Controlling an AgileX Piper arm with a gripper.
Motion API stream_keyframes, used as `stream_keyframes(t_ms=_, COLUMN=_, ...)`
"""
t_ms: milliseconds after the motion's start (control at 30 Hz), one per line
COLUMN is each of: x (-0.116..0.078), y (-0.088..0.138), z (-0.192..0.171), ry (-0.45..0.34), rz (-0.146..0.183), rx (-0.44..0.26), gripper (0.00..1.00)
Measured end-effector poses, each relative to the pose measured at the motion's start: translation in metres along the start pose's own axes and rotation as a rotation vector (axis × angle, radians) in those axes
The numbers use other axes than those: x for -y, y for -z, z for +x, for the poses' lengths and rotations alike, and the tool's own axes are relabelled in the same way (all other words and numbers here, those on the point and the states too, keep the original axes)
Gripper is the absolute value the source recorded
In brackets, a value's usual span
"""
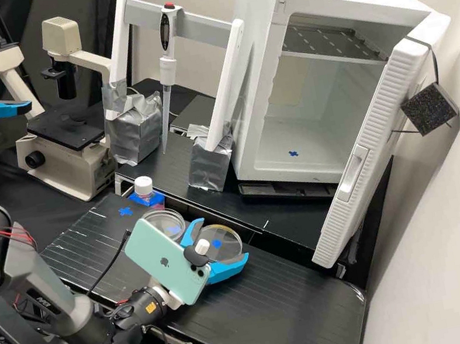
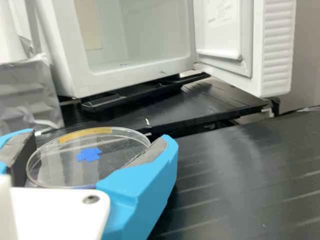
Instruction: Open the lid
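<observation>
The gripper (image 1: 225, 238) is spread wide, its two fingers on opposite sides of a clear dish (image 2: 65, 165) on the black surface (image 1: 299, 296); whether they touch it I cannot tell. The dish is round, shallow and see-through, with a shiny rim, a yellow strip (image 2: 85, 134) along one edge and a blue patch (image 2: 89, 154) in its middle. Near it stands another clear dish (image 1: 158, 221), then a white-capped bottle (image 1: 143, 187). Beyond is an open white cabinet (image 1: 267, 11).
</observation>
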Motion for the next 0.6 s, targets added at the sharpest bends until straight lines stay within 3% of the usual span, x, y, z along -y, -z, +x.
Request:
stream_keyframes(t_ms=133, x=0.0027, y=-0.0030, z=0.0031, ry=0.009, rz=-0.027, rx=0.007, gripper=0.00)
stream_keyframes(t_ms=167, x=0.0036, y=-0.0037, z=0.0037, ry=0.014, rz=-0.033, rx=0.008, gripper=1.00)
stream_keyframes(t_ms=600, x=0.0066, y=-0.0058, z=0.0057, ry=0.033, rz=-0.045, rx=0.006, gripper=1.00)
